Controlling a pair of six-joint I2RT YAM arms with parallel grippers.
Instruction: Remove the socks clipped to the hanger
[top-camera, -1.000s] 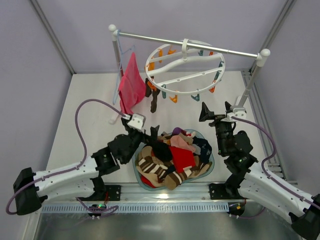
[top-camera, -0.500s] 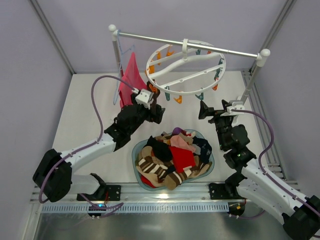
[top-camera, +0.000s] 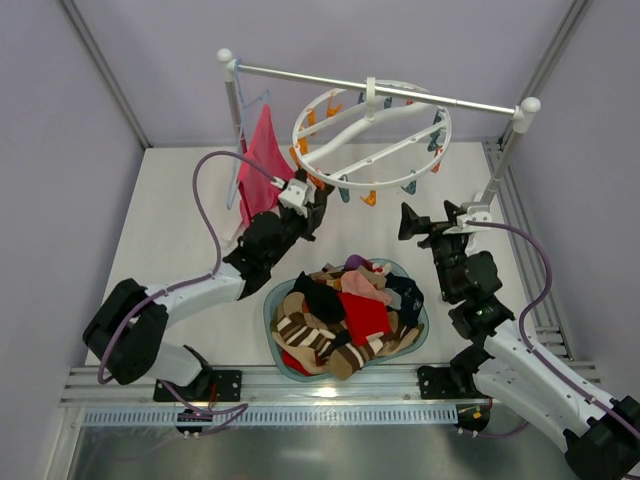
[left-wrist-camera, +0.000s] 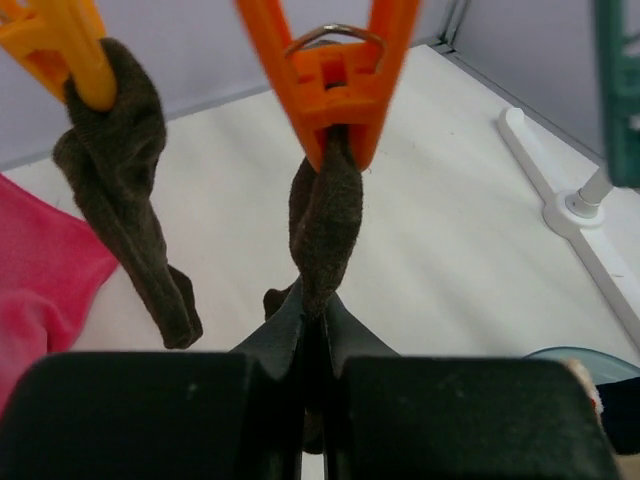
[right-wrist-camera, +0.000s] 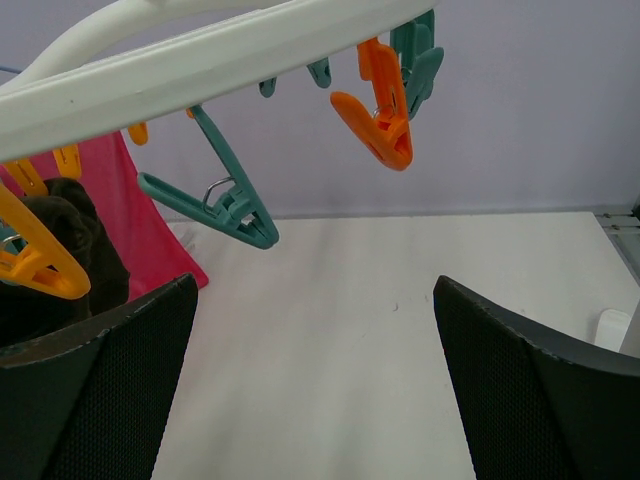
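The white round hanger (top-camera: 372, 125) hangs from the rail, with orange and teal clips around its rim. In the left wrist view a dark brown sock (left-wrist-camera: 325, 215) dangles from an orange clip (left-wrist-camera: 335, 70), and my left gripper (left-wrist-camera: 315, 310) is shut on its lower end. A second dark brown sock (left-wrist-camera: 120, 200) hangs from another orange clip just to the left. In the top view my left gripper (top-camera: 308, 203) is under the hanger's left rim. My right gripper (top-camera: 432, 220) stands open and empty below the ring's right side, with the ring (right-wrist-camera: 200, 55) above it.
A teal basket (top-camera: 272, 300) piled with loose socks sits between the arms. A pink cloth (top-camera: 262, 165) hangs at the left end of the metal rail (top-camera: 440, 98). The white posts (top-camera: 505, 160) stand at both ends, their feet on the table.
My left arm has moved from beside the basket to the hanger's left rim and its gripper has shut on the dark brown sock. The ring has turned slightly. The right arm barely moved.
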